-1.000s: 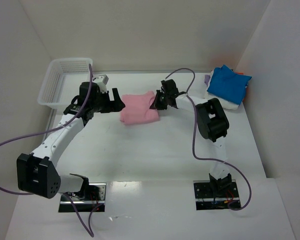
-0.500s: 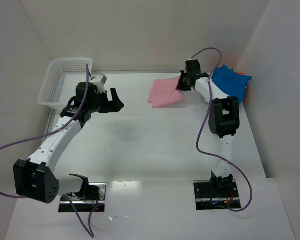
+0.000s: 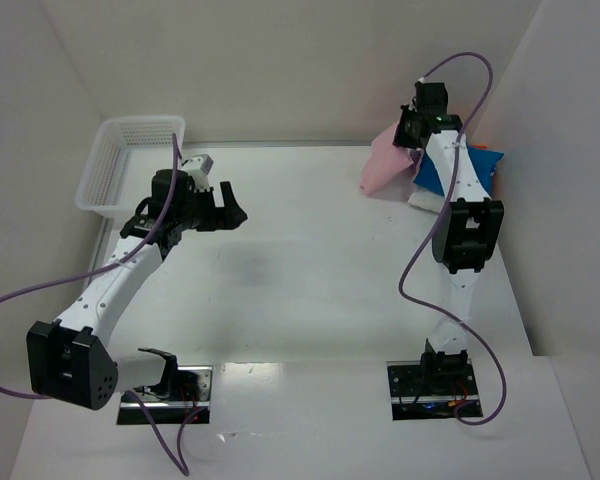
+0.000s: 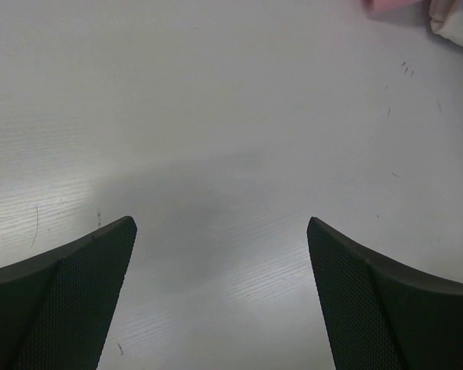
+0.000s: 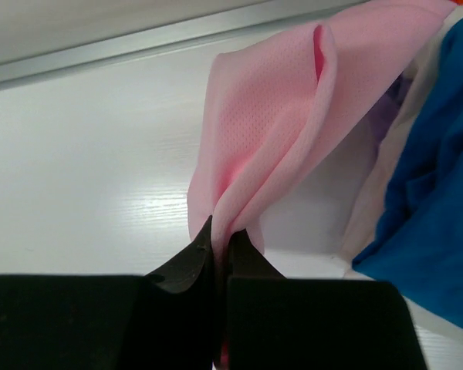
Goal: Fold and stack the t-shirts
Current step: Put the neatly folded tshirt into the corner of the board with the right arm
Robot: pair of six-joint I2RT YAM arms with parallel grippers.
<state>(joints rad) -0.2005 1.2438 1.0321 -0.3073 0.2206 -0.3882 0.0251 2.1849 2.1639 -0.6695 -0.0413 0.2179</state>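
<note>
pink t-shirt (image 3: 383, 166): light mesh cloth, pinched at one fold, lifted and draping loosely at the far right
blue t-shirt (image 5: 436, 193): bright, crumpled, top of pile, just beside pink
white t-shirt (image 3: 426, 200): under blue

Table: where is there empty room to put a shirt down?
The middle of the table is bare, between the left gripper and the right arm. Crowded: the far right corner, with the blue shirt and the pink shirt in the right gripper. The basket takes the far left.

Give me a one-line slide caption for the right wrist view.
The right gripper pinches the pink t-shirt in its fingers, beside the blue t-shirt.
</note>
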